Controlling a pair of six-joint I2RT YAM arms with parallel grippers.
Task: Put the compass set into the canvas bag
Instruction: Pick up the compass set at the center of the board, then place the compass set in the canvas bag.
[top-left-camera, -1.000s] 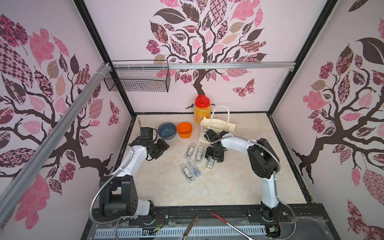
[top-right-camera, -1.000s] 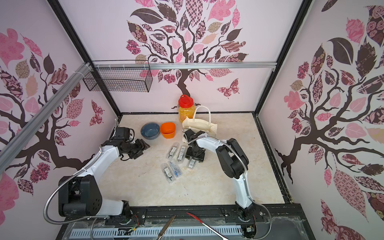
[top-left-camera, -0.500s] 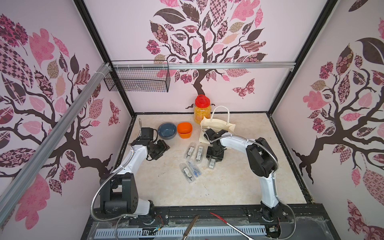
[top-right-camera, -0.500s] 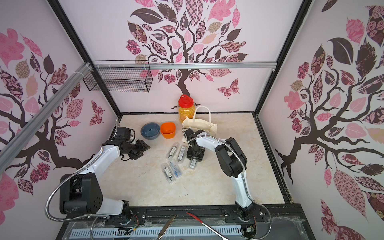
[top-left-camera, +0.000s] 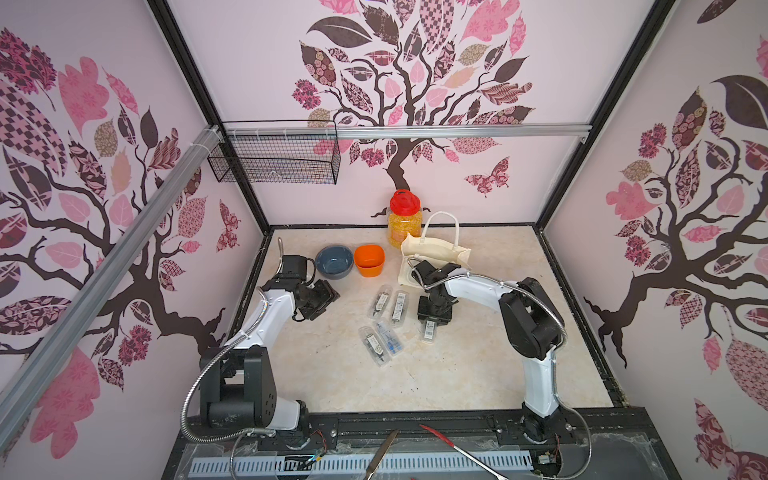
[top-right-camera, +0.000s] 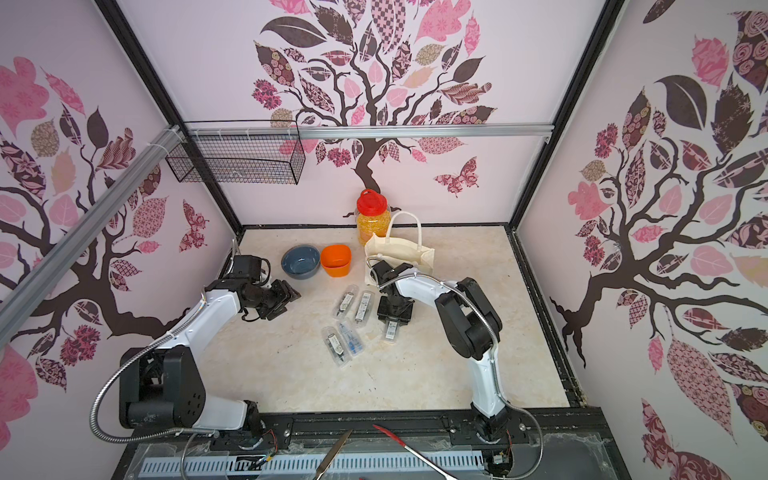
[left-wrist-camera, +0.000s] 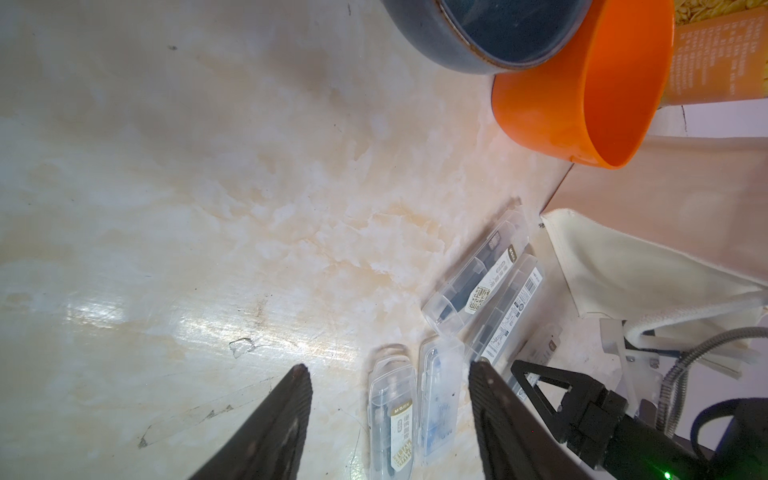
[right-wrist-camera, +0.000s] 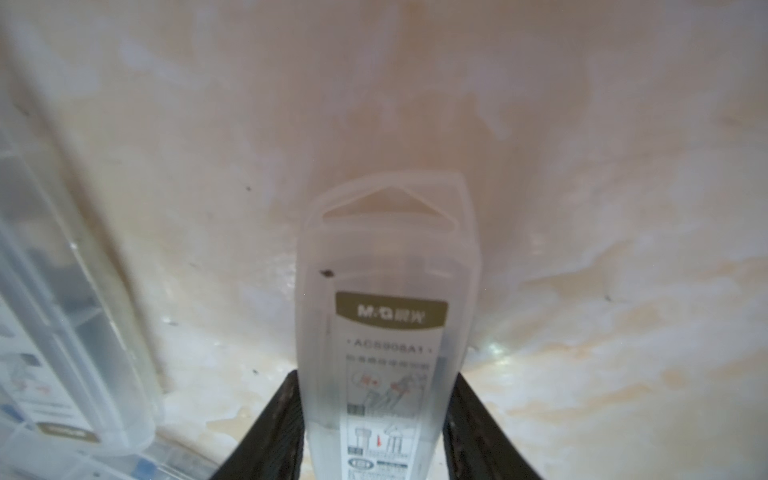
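Several compass sets in clear plastic cases lie mid-table. The rightmost compass set (top-left-camera: 429, 329) (top-right-camera: 392, 330) (right-wrist-camera: 386, 291) sits between my right gripper's jaws. My right gripper (top-left-camera: 432, 319) (top-right-camera: 394, 318) (right-wrist-camera: 376, 376) points down and is shut on it, both fingers pressing the case's long sides. The case rests on the table. The cream canvas bag (top-left-camera: 436, 253) (top-right-camera: 401, 251) (left-wrist-camera: 623, 266) stands just behind the right arm, handles up. At the table's left, my left gripper (top-left-camera: 322, 297) (top-right-camera: 286, 297) (left-wrist-camera: 390, 365) is open and holds nothing.
Other compass cases (top-left-camera: 381, 301) (top-left-camera: 374, 345) lie left of the held one. A blue bowl (top-left-camera: 333, 261), an orange cup (top-left-camera: 369, 259) and a red-lidded jar (top-left-camera: 404, 218) stand at the back. A wire basket (top-left-camera: 274, 160) hangs on the back wall.
My right gripper's jaws have closed onto the rightmost compass case. The left arm has stayed where it was.
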